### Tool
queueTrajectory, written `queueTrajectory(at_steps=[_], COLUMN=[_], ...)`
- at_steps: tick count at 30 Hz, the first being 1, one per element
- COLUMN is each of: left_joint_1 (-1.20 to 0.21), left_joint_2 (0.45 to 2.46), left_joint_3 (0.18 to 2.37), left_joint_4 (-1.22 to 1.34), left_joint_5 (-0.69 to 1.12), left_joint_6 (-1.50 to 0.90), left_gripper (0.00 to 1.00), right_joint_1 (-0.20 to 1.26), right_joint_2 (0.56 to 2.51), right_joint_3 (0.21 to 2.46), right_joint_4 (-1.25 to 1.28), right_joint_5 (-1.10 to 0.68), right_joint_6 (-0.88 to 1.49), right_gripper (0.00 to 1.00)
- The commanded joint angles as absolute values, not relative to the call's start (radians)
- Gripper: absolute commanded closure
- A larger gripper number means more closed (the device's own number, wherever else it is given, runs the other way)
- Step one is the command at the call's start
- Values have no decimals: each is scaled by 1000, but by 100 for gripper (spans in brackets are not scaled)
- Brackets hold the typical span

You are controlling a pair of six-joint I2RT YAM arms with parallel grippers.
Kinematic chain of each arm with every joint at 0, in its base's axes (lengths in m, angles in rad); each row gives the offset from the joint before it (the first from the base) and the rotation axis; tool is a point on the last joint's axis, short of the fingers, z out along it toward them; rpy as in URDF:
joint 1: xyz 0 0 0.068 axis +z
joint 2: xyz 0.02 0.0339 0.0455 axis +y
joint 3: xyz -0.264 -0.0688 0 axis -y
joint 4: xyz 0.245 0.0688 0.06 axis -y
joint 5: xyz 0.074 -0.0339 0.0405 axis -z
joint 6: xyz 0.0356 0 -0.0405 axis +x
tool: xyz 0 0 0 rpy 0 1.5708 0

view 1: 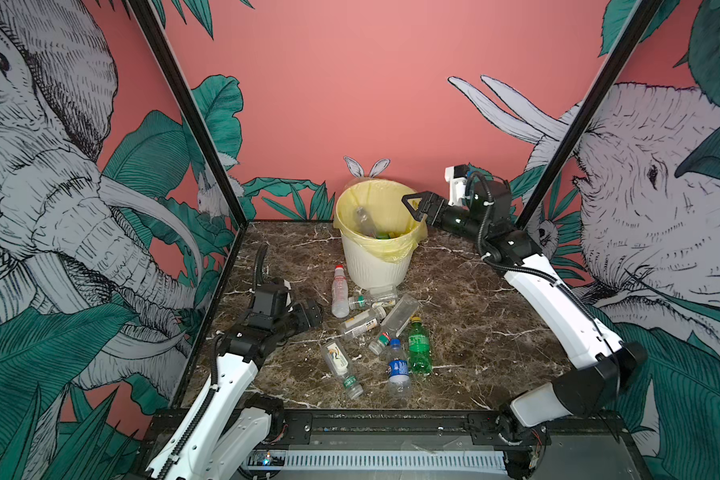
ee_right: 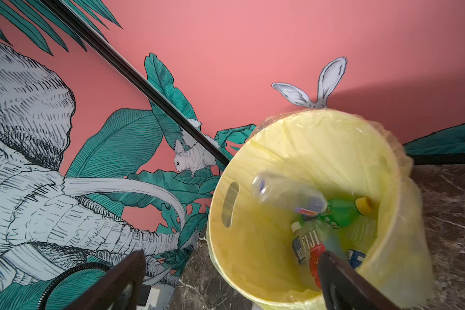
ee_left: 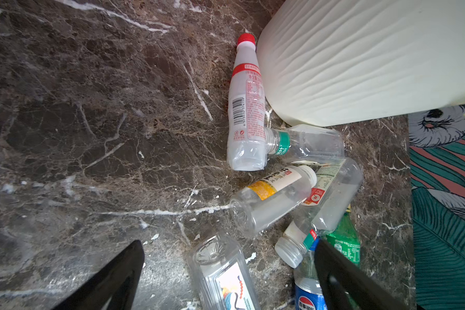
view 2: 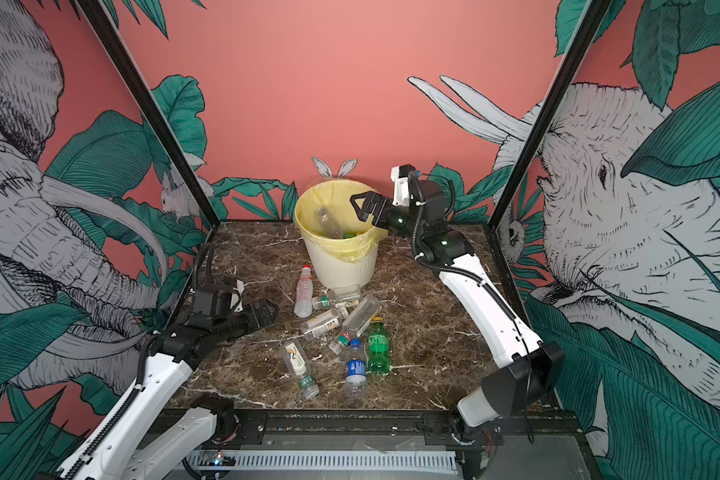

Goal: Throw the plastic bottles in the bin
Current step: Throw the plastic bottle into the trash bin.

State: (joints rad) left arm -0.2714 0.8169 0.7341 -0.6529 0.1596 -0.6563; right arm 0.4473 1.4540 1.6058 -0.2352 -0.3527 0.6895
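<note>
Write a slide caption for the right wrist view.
Open right gripper over the bin, a blurred clear bottle inside.

LIGHT bright, soft, even | SHADOWS short, faint under the plastic bottles point(view 1: 420, 349); darker patch on pink wall point(ee_right: 414, 107) behind the bin point(ee_right: 253, 241) | GLARE mild sheen on marble table point(ee_left: 91, 134) | BLUR clear bottle point(ee_right: 287, 193) inside bin smeared; labels in left wrist view sharp | DISTORTION both top views: frame posts point(view 1: 192, 112) at 10 and 2 o'clock splay outward
</note>
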Motion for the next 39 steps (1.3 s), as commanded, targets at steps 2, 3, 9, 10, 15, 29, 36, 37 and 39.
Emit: queueTrajectory(at_steps=[2,3,9,10,15,29,36,37,39], left_joint_1=[-263,-264,-264,-264,-263,-265,-271,-273,-282], left_joint_2=[799,796,772,770,763,736,664,656,647], left_joint_3=[729,726,697,691,675,640,599,588,571], left_joint_4=[-683,-685,-698,-699,-714,-755,-802,-801,-800], left_joint_5=[158,155,152,156,171,199,184,187,190], left_joint_6=[-679,-683,-717,-722,-751,-826,-886,-899,-919], left_gripper=[1,1,1,0,1,1,1,1,1], right_joint_1=[420,414,374,366,351,346,347,347,347], right_joint_2=[1333,1313,1206,1196,1162,1097,1094,1095,1092], right_joint_3=[1493,1458,1227,1195,1093,917,865,860,852], right_joint_4=[-277,-283,-302,-301,-315,-338,-335,-333,-331], right_joint_5=[-314,-313,-297,-298,-297,-257,-253,-256,-256], right_joint_6=[639,640,634,635,637,647,664,668,672], right_gripper=[1,1,1,1,1,1,1,1,1])
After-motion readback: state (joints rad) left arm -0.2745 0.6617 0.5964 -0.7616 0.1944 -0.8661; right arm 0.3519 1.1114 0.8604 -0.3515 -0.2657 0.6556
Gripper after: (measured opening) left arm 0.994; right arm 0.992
